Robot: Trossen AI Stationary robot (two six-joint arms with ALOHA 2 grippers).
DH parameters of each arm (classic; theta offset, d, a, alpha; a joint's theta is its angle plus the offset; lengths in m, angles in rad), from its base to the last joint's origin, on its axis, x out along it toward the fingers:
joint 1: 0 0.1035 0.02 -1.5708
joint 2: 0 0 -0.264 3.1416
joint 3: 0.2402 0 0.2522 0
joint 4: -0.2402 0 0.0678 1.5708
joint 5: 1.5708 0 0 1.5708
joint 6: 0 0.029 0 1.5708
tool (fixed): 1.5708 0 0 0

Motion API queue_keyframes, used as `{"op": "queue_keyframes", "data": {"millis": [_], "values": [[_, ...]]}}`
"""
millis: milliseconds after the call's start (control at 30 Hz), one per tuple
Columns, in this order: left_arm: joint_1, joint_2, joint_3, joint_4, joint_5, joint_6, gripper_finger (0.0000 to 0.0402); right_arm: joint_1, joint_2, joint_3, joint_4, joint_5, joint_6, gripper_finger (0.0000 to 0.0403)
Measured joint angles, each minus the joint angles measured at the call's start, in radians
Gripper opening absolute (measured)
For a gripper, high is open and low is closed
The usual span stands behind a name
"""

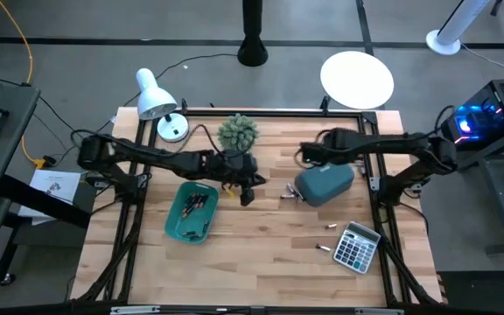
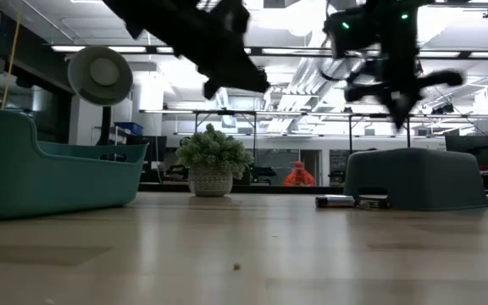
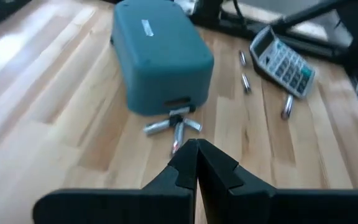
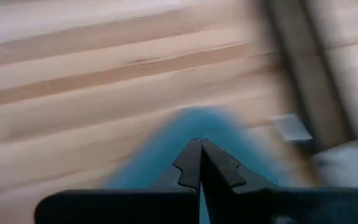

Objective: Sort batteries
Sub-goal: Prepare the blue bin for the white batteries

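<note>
A teal tray (image 1: 191,212) stands upright at centre left with several batteries (image 1: 196,205) lying in it. A second teal tray (image 1: 325,184) lies upside down at centre right. A few batteries (image 3: 173,127) lie on the wood against its near-left end. Single batteries (image 1: 331,226) (image 1: 322,248) lie nearer the front. My left gripper (image 3: 194,152) is shut and empty, hanging over the table between the two trays (image 1: 250,188). My right gripper (image 4: 199,146) is shut and empty, in the air above the overturned tray (image 2: 401,114).
A grey calculator (image 1: 357,245) lies at the front right. A small potted plant (image 1: 237,133) stands at the back centre, with a white desk lamp (image 1: 154,96) at the back left. Bare wood lies along the near edge.
</note>
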Motion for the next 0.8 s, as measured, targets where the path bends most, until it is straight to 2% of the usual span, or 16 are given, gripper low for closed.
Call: {"op": "queue_keyframes", "data": {"millis": [100, 200, 367, 567, 800], "values": [[-0.014, 0.098, 0.000, 0.140, 0.003, -0.058, 0.0000, -0.044, -0.022, -0.001, -0.181, 0.051, 0.045, 0.0000], [-0.037, 0.191, 0.006, 0.240, 0.004, -0.105, 0.0000, -0.087, -0.033, -0.001, -0.259, 0.145, 0.080, 0.0000], [-0.068, 0.326, 0.090, 0.221, 0.008, -0.120, 0.0000, -0.182, -0.030, -0.051, -0.198, 0.150, -0.060, 0.0000], [-0.074, 0.421, 0.208, 0.227, 0.038, -0.188, 0.0000, -0.237, -0.029, -0.200, -0.088, 0.032, -0.190, 0.0000], [-0.064, 0.447, 0.266, 0.220, 0.054, -0.148, 0.0000, -0.209, -0.038, -0.356, 0.118, -0.146, -0.283, 0.0000]]}}
